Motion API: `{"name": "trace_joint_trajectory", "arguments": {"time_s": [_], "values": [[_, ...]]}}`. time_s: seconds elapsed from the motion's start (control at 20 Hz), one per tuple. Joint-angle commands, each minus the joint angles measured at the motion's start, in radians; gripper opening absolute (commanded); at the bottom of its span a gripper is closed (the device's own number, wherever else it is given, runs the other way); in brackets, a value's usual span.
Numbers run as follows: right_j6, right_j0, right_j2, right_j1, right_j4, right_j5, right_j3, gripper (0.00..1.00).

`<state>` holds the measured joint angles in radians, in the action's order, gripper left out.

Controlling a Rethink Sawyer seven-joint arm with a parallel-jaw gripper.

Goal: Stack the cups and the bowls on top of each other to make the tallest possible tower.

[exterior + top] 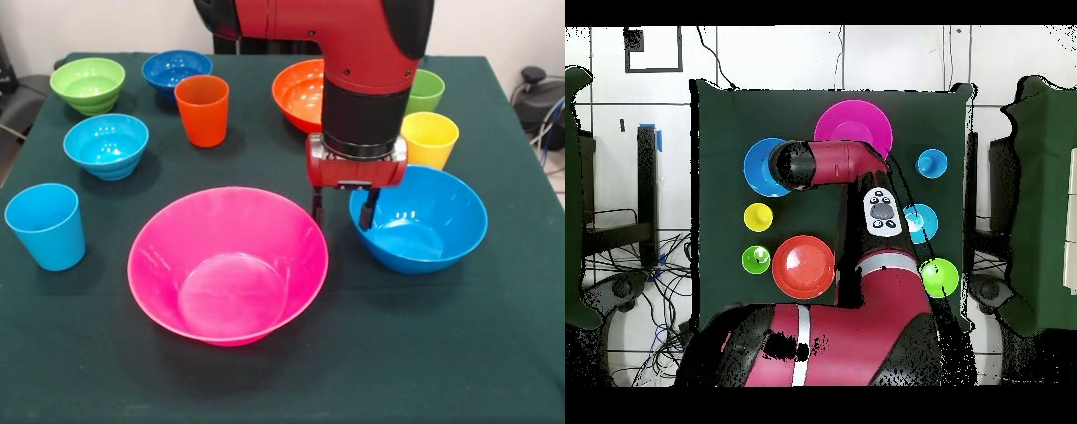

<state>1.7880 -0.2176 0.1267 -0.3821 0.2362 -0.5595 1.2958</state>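
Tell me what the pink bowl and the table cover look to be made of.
Pink bowl: likely glossy moulded plastic, going by the bright highlights on its smooth inner wall. Table cover: seemingly dark green matte cloth, with no shine and a soft, draped-looking edge.

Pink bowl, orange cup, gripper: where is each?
pink bowl [228, 265], front view, inner floor.
orange cup [202, 113], front view, outer wall.
gripper [342, 212], front view, midway between fingertips.

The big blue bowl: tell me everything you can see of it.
The large glossy blue plastic bowl stands upright and empty on the dark green tablecloth, apart from the pink bowl. The gripper hangs open at its rim, one finger seemingly inside, one outside. The yellow cup stands just behind it.
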Motion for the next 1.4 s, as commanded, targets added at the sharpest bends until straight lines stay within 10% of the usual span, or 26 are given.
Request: {"name": "trace_joint_trajectory", "arguments": {"time_s": [0.05, 1.4], "values": [[0.098, 0.013, 0.006, 0.003, 0.013, 0.057, -0.040, 1.00], [0.039, -0.022, 0.050, 0.005, 0.012, 0.055, -0.036, 1.00]]}}
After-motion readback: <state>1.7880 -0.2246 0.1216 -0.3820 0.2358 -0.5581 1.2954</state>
